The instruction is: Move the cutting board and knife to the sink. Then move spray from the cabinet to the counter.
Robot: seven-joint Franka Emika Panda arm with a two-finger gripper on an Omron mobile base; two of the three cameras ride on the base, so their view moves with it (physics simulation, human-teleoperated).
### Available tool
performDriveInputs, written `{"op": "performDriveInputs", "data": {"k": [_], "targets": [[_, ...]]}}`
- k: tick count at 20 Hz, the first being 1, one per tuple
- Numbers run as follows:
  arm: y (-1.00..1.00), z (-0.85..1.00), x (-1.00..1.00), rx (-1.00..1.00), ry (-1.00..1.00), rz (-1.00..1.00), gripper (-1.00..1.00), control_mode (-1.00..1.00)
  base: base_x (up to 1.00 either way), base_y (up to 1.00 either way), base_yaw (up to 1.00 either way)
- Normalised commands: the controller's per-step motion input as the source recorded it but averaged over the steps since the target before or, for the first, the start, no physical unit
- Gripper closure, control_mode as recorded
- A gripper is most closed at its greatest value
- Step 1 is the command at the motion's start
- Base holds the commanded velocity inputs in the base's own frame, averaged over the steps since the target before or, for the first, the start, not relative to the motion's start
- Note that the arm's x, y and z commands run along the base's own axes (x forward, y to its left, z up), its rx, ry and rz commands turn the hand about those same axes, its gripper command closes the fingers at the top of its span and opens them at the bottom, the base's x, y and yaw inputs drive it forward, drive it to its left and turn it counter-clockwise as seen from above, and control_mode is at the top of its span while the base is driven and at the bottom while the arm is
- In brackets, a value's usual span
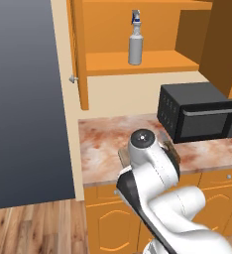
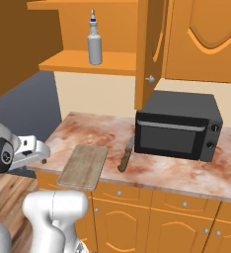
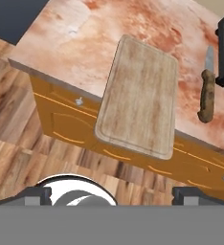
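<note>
Hand view puts the cutting board [image 3: 139, 98] straight ahead of your gripper [image 3: 112, 195], its near edge overhanging the counter [image 3: 80, 43] lip, with the knife [image 3: 206, 91] just beyond and to one side; the fingers stand fully apart, holding nothing. You're on the first step, I judge: advance, drop onto that overhanging edge and close, while the spray [image 1: 135, 38] waits in the cabinet [image 1: 138, 62]

Board [image 2: 83, 166]: on counter [image 2: 88, 131], at front edge, overhanging.
Knife [image 2: 126, 154]: on counter, right of board, apart.
Microwave [image 2: 178, 125]: right of knife, behind.
Spray [image 2: 94, 39]: upright on cabinet [image 2: 88, 64] shelf, above counter.
</note>
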Motion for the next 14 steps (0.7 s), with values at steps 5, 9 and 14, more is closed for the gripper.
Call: {"op": "performDriveInputs", "data": {"k": [5,9,14], "targets": [[0.06,-0.02,-0.09,-0.08,0.04,0.0,-1.0,-1.0,0.0,0.0,0.0],[0.1,-0.16,-0.07,-0.12,0.01,0.0,-1.0,-1.0,0.0,0.0,0.0],[0.12,-0.24,0.0,-0.08,-0.01,0.0,-1.0,-1.0,0.0,0.0,0.0]]}}
